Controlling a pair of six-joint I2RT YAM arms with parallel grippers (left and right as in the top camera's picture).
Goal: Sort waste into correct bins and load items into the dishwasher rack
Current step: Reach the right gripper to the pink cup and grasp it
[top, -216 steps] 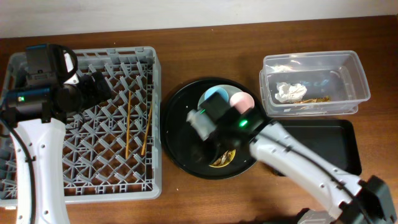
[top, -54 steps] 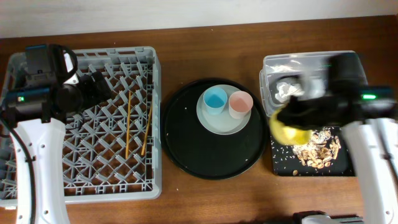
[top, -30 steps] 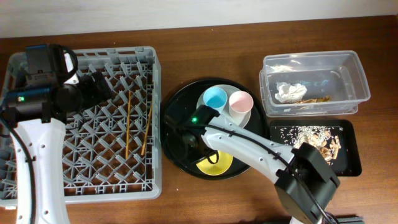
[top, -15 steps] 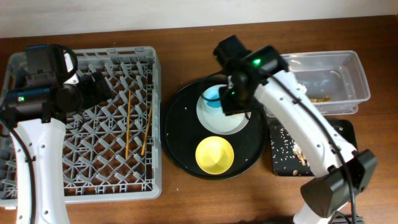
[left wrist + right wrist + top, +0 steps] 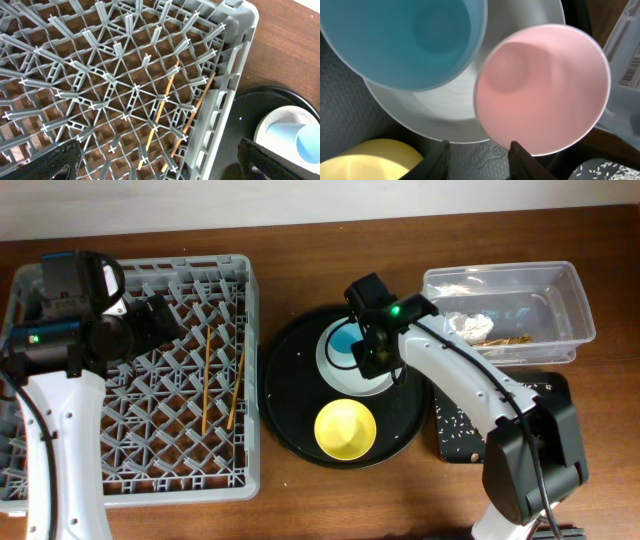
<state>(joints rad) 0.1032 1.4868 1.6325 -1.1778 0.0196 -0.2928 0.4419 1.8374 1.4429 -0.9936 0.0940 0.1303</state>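
Tipped the food scraps [image 5: 452,423] out onto the small black tray [image 5: 556,395] moments ago, then set the yellow bowl [image 5: 345,429] back, emptied, at the front of the round black tray [image 5: 285,395]. Swung the right hand [image 5: 482,159] straight over to the pale plate [image 5: 445,112] since then. Hovering now low above the pink cup [image 5: 542,90], with the blue cup [image 5: 410,40] just beside it on that same plate. Holding the fingers part-spread, pinching nothing. Lining up on the pink cup's near rim, by the look of it, though hard to call which cup for certain.

No change on the other side. Keeping the left hand [image 5: 165,161] spread wide and idle over the dishwasher rack [image 5: 150,430], gripping nothing, with both chopsticks [image 5: 207,385] already lying in the grid.

Means the waste half looks finished: crumpled tissue [image 5: 468,326] and brown-gold wrapper [image 5: 505,340] in the clear tub [image 5: 580,300], scraps on the small black tray. Leaves only the loading: two cups, bowl and plate, all sitting on the round black tray, right up against the rack. Worth watching the grip here: thin rim, light cup, easy to tip against its blue neighbour.
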